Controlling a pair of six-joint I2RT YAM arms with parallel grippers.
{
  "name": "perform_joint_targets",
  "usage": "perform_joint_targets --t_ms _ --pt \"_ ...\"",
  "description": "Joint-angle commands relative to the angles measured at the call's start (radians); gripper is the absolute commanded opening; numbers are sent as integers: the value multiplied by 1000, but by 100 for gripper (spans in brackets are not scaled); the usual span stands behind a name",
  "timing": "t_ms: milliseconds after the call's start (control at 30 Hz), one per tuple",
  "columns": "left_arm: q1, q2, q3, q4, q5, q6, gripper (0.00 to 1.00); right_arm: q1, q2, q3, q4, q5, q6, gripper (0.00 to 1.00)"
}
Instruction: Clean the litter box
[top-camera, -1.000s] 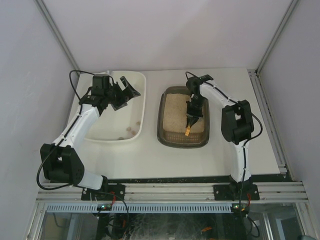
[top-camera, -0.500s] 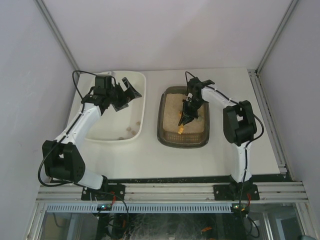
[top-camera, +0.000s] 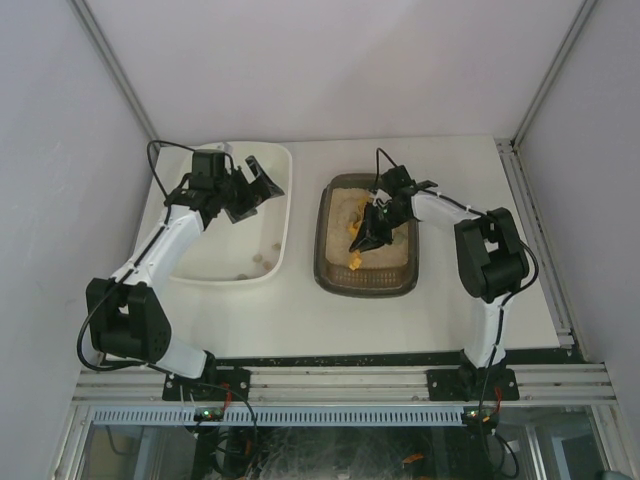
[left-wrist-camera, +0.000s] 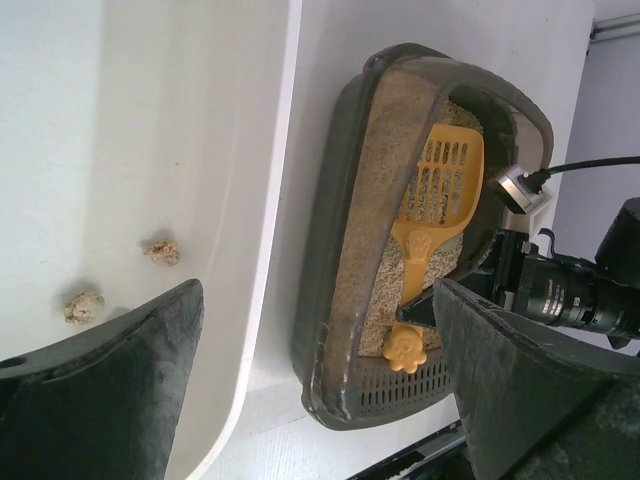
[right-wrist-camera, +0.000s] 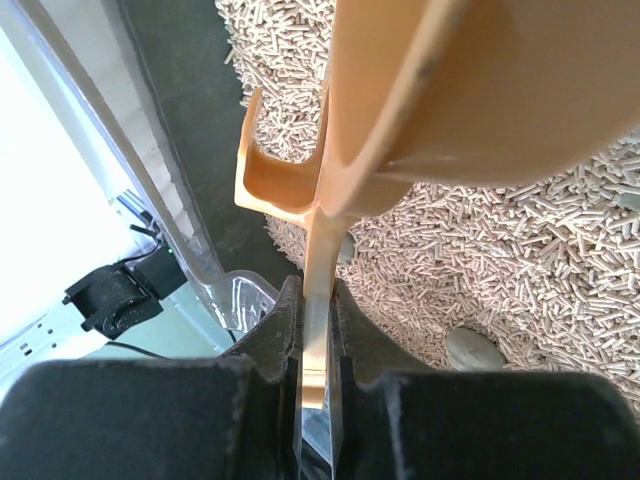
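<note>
The litter box (top-camera: 331, 272) is a dark tray of beige pellet litter right of centre, seen also in the left wrist view as the litter box (left-wrist-camera: 340, 200) and beneath the scoop as the litter box (right-wrist-camera: 190, 130). My right gripper (top-camera: 366, 242) is inside it, shut on the handle of an orange slotted scoop (top-camera: 353, 229). In the right wrist view, the right gripper (right-wrist-camera: 315, 300) pinches the thin handle while the scoop (right-wrist-camera: 450, 90) hangs over the litter. My left gripper (top-camera: 247, 190) hovers open over the white tub (top-camera: 282, 160). Nothing sits between the fingers of the left gripper (left-wrist-camera: 318, 300).
Small clumps (left-wrist-camera: 160, 250) lie on the floor of the white tub (left-wrist-camera: 270, 200). A grey lump (right-wrist-camera: 478, 350) rests on the pellets near the scoop. The scoop's paw-shaped handle end (left-wrist-camera: 405, 352) sits over the box's slotted near end. Enclosure walls stand on three sides.
My right gripper has swung left across the litter box and turned the scoop with it. The left arm has barely shifted and stays open.
</note>
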Motion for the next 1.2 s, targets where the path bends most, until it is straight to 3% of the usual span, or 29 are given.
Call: perform_joint_targets --t_ms 0,300,567,767,833,933,1033,1167 --pt "-8 -13 -4 18 -20 27 100 13 -77 -93 90 -54 3 0" --pt "-8 -31 -15 34 -43 27 100 -16 -170 -200 168 -87 34 0" --pt "-7 -66 14 13 -152 152 100 -19 -312 -322 241 -141 71 0" --pt "-7 -177 -34 51 -277 282 100 -21 -508 -611 700 -229 236 0" --pt "-7 -210 -56 53 -303 325 100 -23 -557 -649 756 -234 240 0" --pt "-7 -241 -66 9 -337 393 100 -44 -570 -685 858 -310 272 0" --pt "-7 -270 -74 -47 -375 468 100 -61 -592 -794 1116 -354 391 0" --pt "-7 -357 -141 -48 -428 535 100 -63 -611 -884 1287 -337 479 0"
